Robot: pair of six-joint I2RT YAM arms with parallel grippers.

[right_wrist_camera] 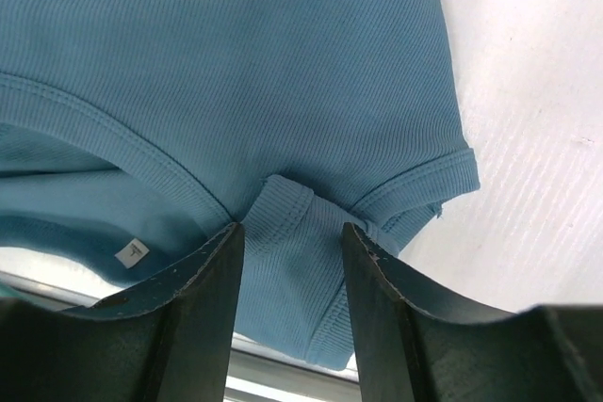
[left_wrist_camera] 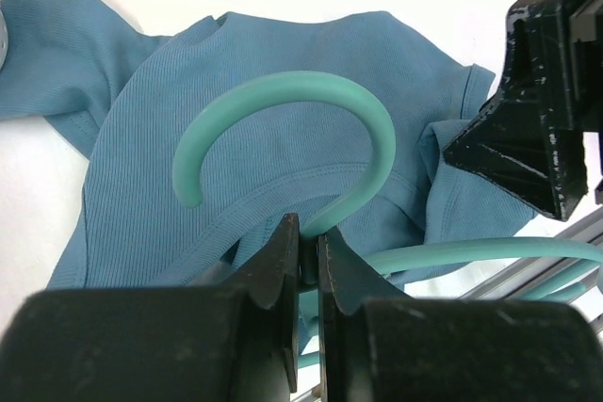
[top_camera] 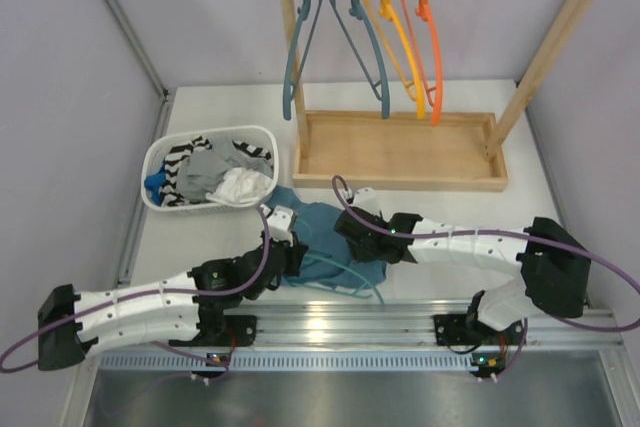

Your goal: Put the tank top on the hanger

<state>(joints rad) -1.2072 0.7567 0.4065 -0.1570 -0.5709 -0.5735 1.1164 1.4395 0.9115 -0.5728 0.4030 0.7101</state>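
Note:
The dusty teal-blue tank top (top_camera: pixel 325 232) lies crumpled on the table between both arms. The light teal-green hanger (top_camera: pixel 345 269) is held up over it, its hook (left_wrist_camera: pixel 283 105) curving over the fabric (left_wrist_camera: pixel 141 185). My left gripper (left_wrist_camera: pixel 306 237) is shut on the hanger's neck just below the hook; it also shows in the top view (top_camera: pixel 285 247). My right gripper (right_wrist_camera: pixel 290 233) is open, its fingers (right_wrist_camera: pixel 212 280) straddling a folded shoulder strap (right_wrist_camera: pixel 297 233) of the tank top. In the top view it sits on the garment's right side (top_camera: pixel 360 230).
A white basket (top_camera: pixel 160 202) of grey, white and striped clothes stands at the left. A wooden rack (top_camera: pixel 400 152) at the back holds slate-blue (top_camera: pixel 295 47), yellow (top_camera: pixel 400 37) and orange hangers (top_camera: pixel 432 47). A metal rail (top_camera: pixel 330 325) runs along the near edge.

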